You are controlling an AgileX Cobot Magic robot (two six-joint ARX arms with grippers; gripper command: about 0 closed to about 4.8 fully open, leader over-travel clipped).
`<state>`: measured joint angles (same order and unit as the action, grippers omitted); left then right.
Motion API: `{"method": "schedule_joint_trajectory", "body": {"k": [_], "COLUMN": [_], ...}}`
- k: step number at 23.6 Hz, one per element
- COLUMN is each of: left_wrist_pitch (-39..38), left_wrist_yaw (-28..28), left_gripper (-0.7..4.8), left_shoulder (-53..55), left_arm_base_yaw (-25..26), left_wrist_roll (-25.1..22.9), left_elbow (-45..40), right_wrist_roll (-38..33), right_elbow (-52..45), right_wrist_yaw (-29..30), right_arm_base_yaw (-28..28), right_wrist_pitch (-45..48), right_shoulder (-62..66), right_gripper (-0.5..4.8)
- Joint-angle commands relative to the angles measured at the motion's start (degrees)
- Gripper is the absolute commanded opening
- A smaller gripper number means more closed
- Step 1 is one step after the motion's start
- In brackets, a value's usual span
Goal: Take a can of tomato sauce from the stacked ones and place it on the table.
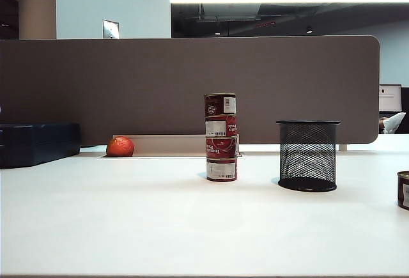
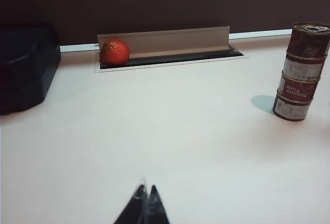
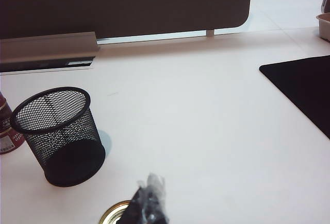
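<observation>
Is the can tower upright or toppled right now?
Upright: the stacked ones stand as four cans in one column on the table, slightly staggered; neither claw touches them.

Four dark red stacked cans (image 1: pixel 221 137) upright mid-table (image 1: pixel 128 220), fifth can (image 1: pixel 403 190) apart.

White table (image 1: pixel 160 227): can stack (image 1: pixel 221 137), mesh cup (image 1: pixel 307 155), fruit (image 1: pixel 120 146).

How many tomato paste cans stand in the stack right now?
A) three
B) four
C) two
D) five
B: the exterior view shows four cans in the stack, and a further can stands alone on the table at the right edge.
</observation>
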<state>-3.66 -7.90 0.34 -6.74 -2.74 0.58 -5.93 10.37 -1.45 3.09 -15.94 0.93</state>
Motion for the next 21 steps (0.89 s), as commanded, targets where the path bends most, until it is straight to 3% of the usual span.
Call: {"method": "schedule_joint_trajectory", "body": {"k": [1,17,21], "left_wrist_pitch": [0.9,1.2,1.2], "left_wrist_yaw": [0.2,1.9,1.9], "left_gripper": [-0.06,-0.06,-0.06], "left_shoulder": [0.0,0.0,0.0], "left_arm_base_yaw": [0.0,0.0,0.0], "left_wrist_roll": [0.2,0.1,0.2], "left_elbow": [0.2,0.1,0.1], "right_wrist_roll": [0.0,0.4,4.2], "right_elbow": [-0.4,-10.0,-10.0], "right_wrist_yaw": [0.1,0.4,0.6], "right_arm_base_yaw": [0.0,0.0,0.0], "right_wrist_pitch": [-0.9,9.2,10.0], "right_shoulder": [-0.8,-0.8,-0.8], "right_gripper": [-0.06,-0.06,-0.06]}}
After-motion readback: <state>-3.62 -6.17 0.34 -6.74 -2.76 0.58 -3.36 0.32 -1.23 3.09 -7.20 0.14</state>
